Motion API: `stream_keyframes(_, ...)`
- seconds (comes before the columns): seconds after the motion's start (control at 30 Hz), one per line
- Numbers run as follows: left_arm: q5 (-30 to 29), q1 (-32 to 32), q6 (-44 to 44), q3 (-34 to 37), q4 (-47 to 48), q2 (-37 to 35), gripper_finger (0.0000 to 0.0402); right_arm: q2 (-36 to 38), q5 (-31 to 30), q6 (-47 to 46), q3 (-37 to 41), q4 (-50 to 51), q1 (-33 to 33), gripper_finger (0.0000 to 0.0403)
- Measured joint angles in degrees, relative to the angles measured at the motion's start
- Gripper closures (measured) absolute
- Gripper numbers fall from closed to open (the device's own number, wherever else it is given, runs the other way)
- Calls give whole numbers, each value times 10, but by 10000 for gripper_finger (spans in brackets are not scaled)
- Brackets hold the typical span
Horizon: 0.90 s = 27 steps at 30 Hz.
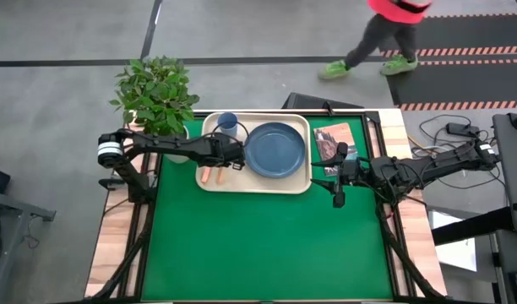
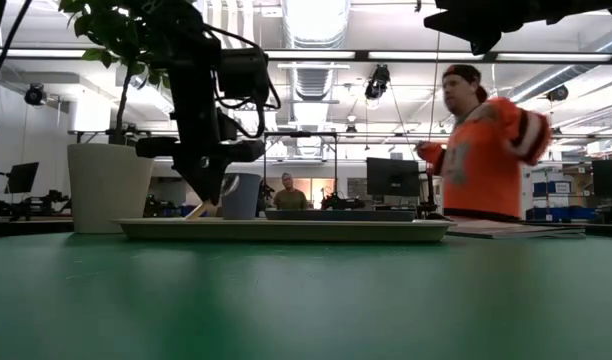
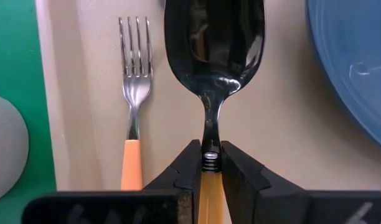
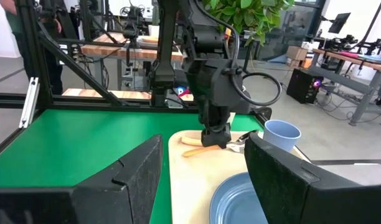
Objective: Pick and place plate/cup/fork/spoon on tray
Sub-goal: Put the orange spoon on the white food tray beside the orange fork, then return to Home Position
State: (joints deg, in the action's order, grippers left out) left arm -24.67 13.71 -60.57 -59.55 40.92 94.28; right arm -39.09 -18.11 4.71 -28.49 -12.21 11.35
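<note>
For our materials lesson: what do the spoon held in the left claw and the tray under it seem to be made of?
Spoon: bowl looks like polished metal, mirror-like with reflections; handle matte orange, plastic or painted wood, unclear. Tray: matte cream, probably plastic, no sheen. Left claw grips the spoon's neck.

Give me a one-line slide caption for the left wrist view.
Left gripper clamps the orange-handled silver spoon over the cream rectangular tray, beside the orange-handled metal fork and dark blue round plate.

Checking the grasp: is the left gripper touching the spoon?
Touching. The left wrist view shows the left gripper pinching the spoon at its neck.
</note>
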Motion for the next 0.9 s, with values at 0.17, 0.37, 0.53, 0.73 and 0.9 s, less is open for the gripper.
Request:
stream_keyframes(0.17,-3,1,-2,1,0,0,349,0,0,0,0,0,0,188)
stream_keyframes(0.37,-12,1,-2,1,0,0,318,0,0,0,0,0,0,188)
stream_keyframes(0.53,-3,-2,21,0,1,-5,313,0,0,0,0,2,0,188)
stream_keyframes(0.73,18,-16,40,0,22,-35,313,0,0,-2,0,12,0,188)
stream_keyframes(0.9,18,-36,57,4,58,-65,313,0,-1,-2,0,14,0,188)
